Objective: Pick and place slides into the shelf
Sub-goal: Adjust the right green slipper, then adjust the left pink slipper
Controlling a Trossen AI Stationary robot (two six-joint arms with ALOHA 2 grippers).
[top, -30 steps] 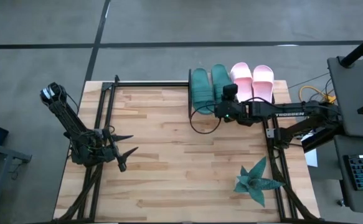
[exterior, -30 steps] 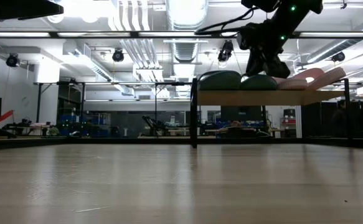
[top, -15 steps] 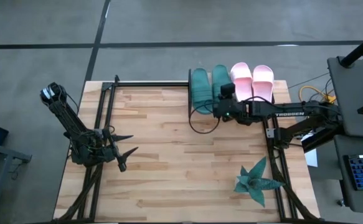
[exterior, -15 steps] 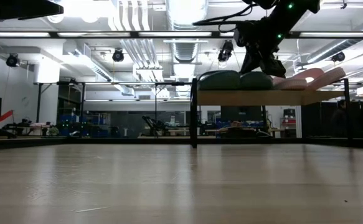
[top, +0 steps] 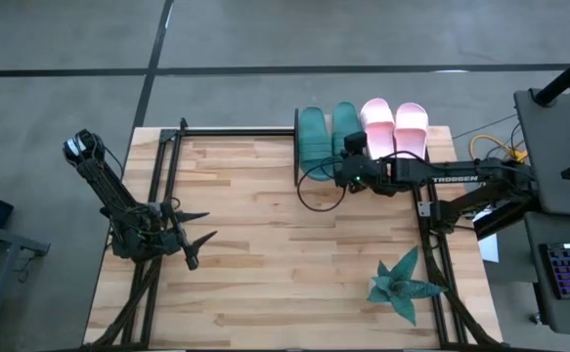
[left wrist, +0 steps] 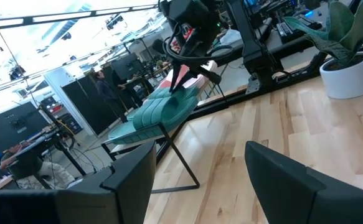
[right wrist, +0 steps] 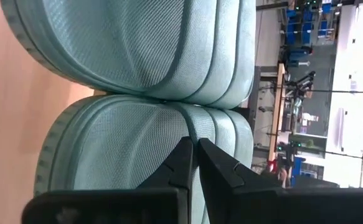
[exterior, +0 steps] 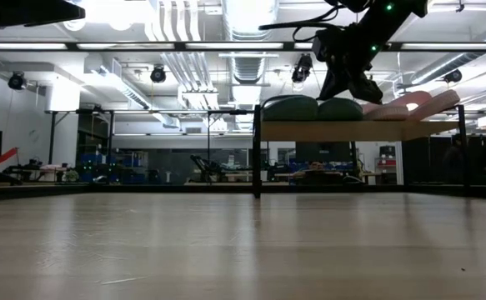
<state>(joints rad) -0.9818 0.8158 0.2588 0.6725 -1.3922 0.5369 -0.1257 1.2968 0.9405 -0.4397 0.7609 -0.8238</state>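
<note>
High view | right claw over the near end of the inner dark teal ribbed foam slide on the light wood shelf | fingertips pressed together, apparently gripping nothing | slide's long axis runs away from claw | left claw spread wide, well apart

A robotics lab; exposed ceiling ducts, rows of equipment benches, concrete floor.

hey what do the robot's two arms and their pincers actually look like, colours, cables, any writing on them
Both arms are dark, jointed metal. The right arm carries white TROSSEN lettering, a small green light near the wrist and a looping black cable. The left arm ends in a black rounded base joint. Each pincer, left pincer and right pincer, has two slim, pointed black fingers.
</note>
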